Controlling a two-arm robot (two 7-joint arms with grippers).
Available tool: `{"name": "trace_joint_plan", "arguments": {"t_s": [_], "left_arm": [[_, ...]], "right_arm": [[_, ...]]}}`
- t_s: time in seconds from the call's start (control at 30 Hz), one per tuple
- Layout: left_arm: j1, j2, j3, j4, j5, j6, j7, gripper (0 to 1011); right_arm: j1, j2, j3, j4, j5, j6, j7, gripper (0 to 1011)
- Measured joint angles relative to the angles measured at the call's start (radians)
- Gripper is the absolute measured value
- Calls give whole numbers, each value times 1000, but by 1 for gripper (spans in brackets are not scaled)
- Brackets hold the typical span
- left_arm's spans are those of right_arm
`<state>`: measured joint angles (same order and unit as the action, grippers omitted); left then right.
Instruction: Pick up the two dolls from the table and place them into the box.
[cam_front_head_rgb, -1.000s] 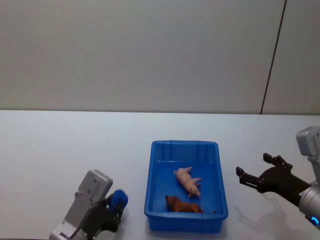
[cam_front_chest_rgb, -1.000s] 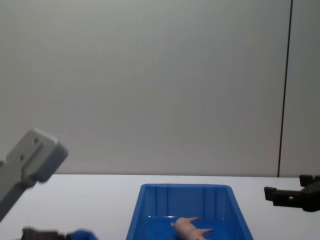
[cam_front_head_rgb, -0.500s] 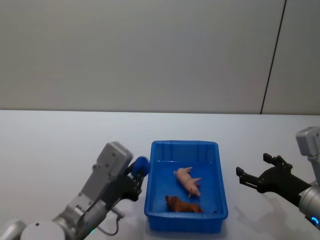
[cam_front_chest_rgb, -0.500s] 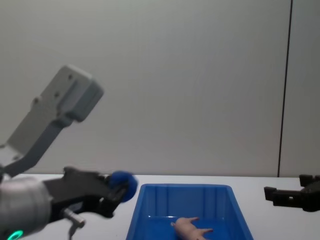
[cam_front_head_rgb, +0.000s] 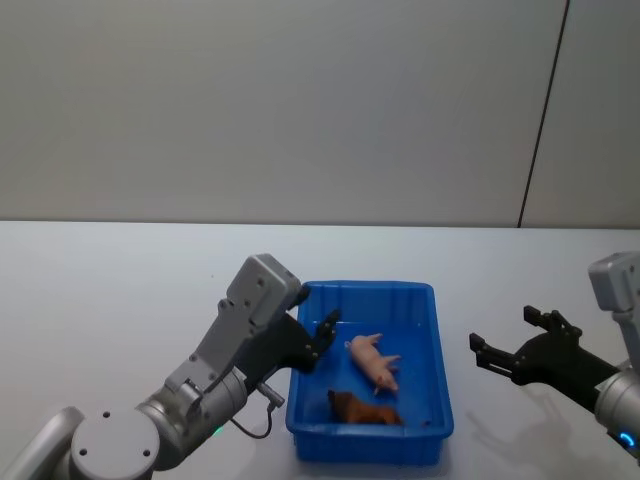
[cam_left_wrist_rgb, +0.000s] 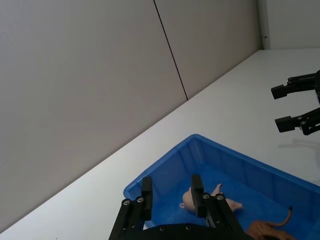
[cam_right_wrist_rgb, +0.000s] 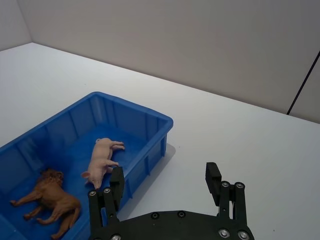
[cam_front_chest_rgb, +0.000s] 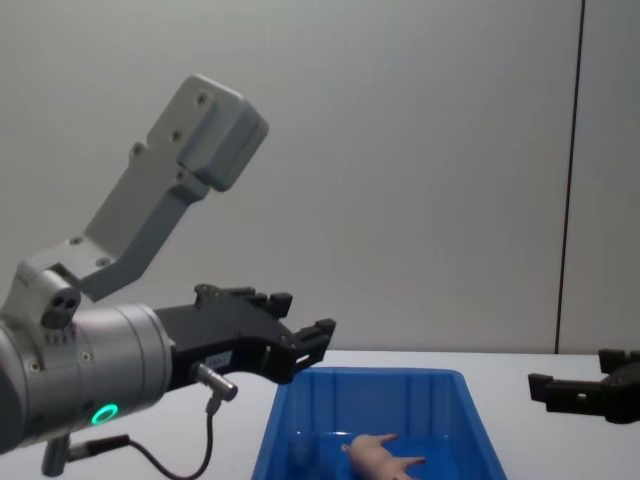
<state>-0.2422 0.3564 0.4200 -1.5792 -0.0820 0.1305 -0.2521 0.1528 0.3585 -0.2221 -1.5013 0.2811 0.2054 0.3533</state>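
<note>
From the head, we see our left gripper (cam_front_head_rgb: 326, 328) poised over the left rim of the blue box (cam_front_head_rgb: 440, 395), its fingers spread and holding nothing. Just to its right, inside the box, lies the pink doll (cam_front_head_rgb: 373, 361) on its side, and nearer to us than that, by the front wall, lies a brown animal figure (cam_front_head_rgb: 362, 408). Our right gripper (cam_front_head_rgb: 492, 348) hangs over the white table (cam_front_head_rgb: 120, 290) to the right of the box, well apart from it, fingers parted and empty.

Through the left wrist camera, our left gripper (cam_left_wrist_rgb: 170, 196) shows two black fingers (cam_left_wrist_rgb: 146, 192) apart, with the box (cam_left_wrist_rgb: 165, 167) straight beyond them. The pink doll (cam_left_wrist_rgb: 207, 196) lies on the box floor just past the fingertips, and the brown figure (cam_left_wrist_rgb: 270, 229) lies farther along the same floor. Our right gripper (cam_left_wrist_rgb: 297, 105) shows far off across the table (cam_left_wrist_rgb: 150, 145).

Through the right wrist camera, our right gripper (cam_right_wrist_rgb: 165, 181) stands wide apart over bare table (cam_right_wrist_rgb: 240, 140), the box (cam_right_wrist_rgb: 155, 122) lying off to one side of it with the pink doll (cam_right_wrist_rgb: 102, 157) and the brown figure (cam_right_wrist_rgb: 47, 195) inside.

From the chest, our left gripper (cam_front_chest_rgb: 300, 335) reaches in above the box's (cam_front_chest_rgb: 300, 400) left rim, released and empty, the pink doll (cam_front_chest_rgb: 380, 455) below and to its right. Our right gripper (cam_front_chest_rgb: 575, 390) hovers at the right edge, spread open.
</note>
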Motion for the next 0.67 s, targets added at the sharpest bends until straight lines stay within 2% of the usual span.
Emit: {"name": "trace_joint_plan", "arguments": {"t_s": [0.17, 0.2, 0.27, 0.33, 0.53, 0.67], "left_arm": [[-2, -2, 0, -3, 0, -13, -2, 628], [1, 1, -1, -9, 0, -16, 0, 628], [7, 6, -3, -18, -2, -21, 4, 727], [17, 14, -6, -33, -5, -26, 13, 757], [55, 48, -17, -83, -18, -41, 51, 957], [73, 62, -22, -106, -24, -47, 65, 1003]], "right_arm": [[0, 0, 0, 0, 0, 0, 0, 1001], [0, 0, 0, 0, 0, 0, 0, 1001], [0, 0, 0, 0, 0, 0, 0, 1001], [0, 0, 0, 0, 0, 0, 0, 1001], [0, 0, 0, 0, 0, 0, 0, 1001], [0, 0, 0, 0, 0, 0, 0, 1001]]}}
